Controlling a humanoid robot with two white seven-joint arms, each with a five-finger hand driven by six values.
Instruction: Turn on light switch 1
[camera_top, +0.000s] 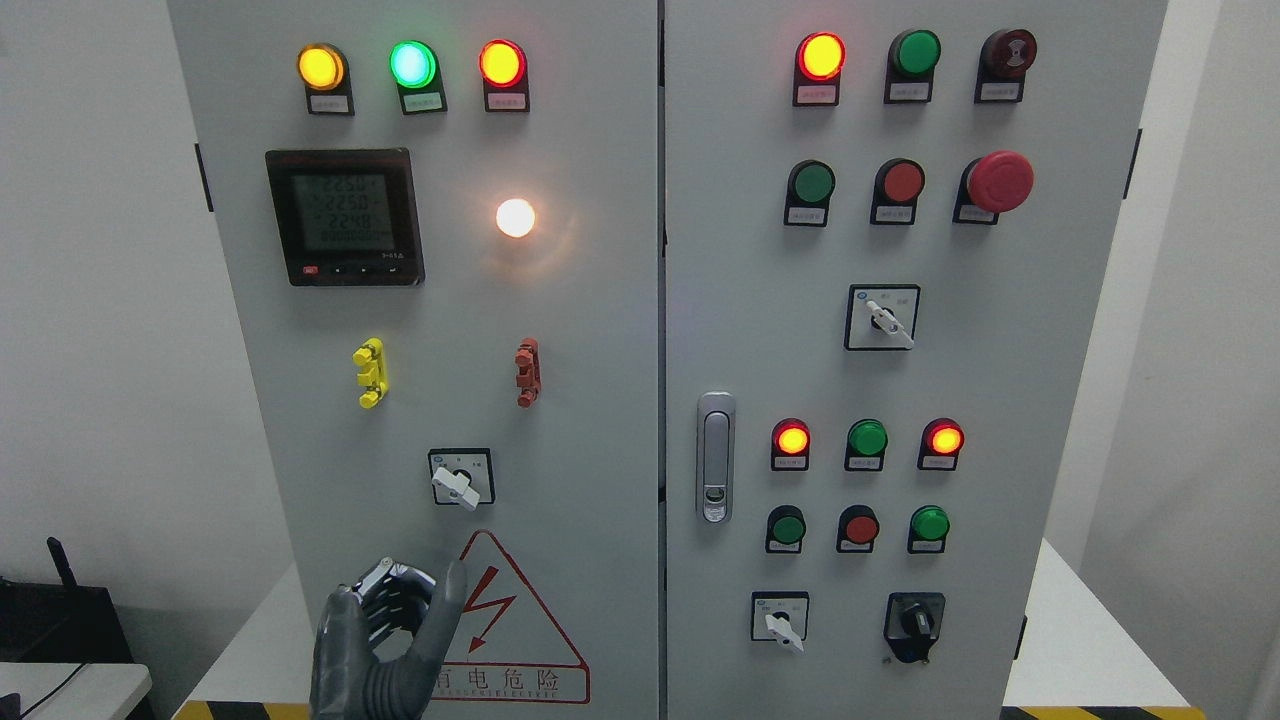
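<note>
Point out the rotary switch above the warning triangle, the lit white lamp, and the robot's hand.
rotary switch (459, 483), head view, on its white knob.
white lamp (515, 217), head view, centre of the glowing lens.
left hand (385, 625), head view, middle of the hand.

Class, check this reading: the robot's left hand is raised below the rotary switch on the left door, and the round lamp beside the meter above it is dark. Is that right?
Not quite. The head view shows the round lamp beside the meter glowing white, not dark. The rest holds: the left hand is raised below the rotary switch on the left door.
</note>
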